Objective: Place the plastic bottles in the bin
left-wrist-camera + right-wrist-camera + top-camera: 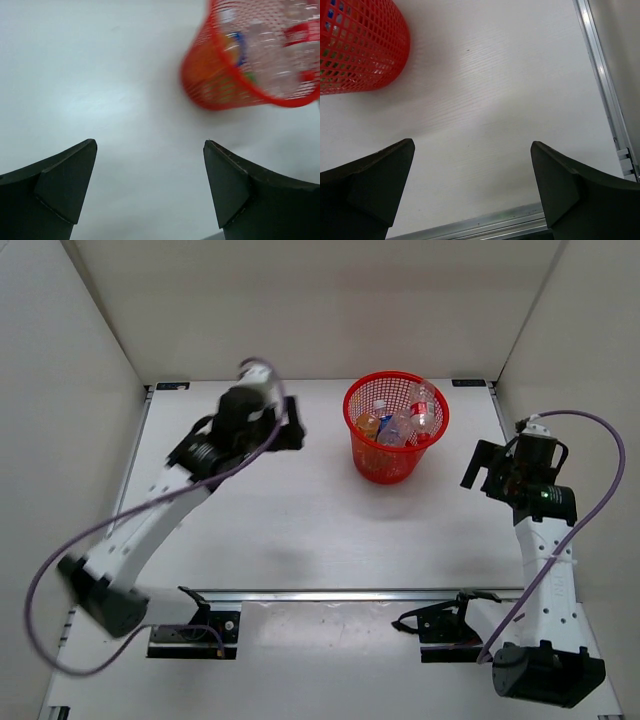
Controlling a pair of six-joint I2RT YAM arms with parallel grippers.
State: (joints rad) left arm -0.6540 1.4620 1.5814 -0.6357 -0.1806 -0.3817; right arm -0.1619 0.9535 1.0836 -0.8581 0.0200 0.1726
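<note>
Both arms rise from their bases at the near edge of the white table [300,540], by the aluminium rail [340,593]. The right gripper [480,468] hangs over the table's right side. Its jaws are spread wide and hold nothing, and its wrist camera shows only bare tabletop between the two black fingers [375,175]. The bin [385,465], a round red mesh basket, stands upright to this gripper's left and a little farther back, near it but clearly apart. From the right wrist, its mesh wall fills the upper left corner.

Farther out and left of centre is the left gripper [290,430], on an arm that looks smeared in the overhead view. Its jaws also stand wide apart with nothing in them, and plain table shows between its fingers [65,180]. The bin sits to its right at about the same depth, not touching. In the left wrist view it is blurred, at the upper right beyond the right-hand finger.

The plastic bottles [400,422] lie piled inside the bin. A red-labelled clear bottle [423,410] with a red cap is toward the right, and an orange bottle [368,424] rests against the left wall. A blue label shows between them. Through the mesh the left wrist camera catches orange, blue, red and a hint of green, too blurred to count the bottles.
</note>
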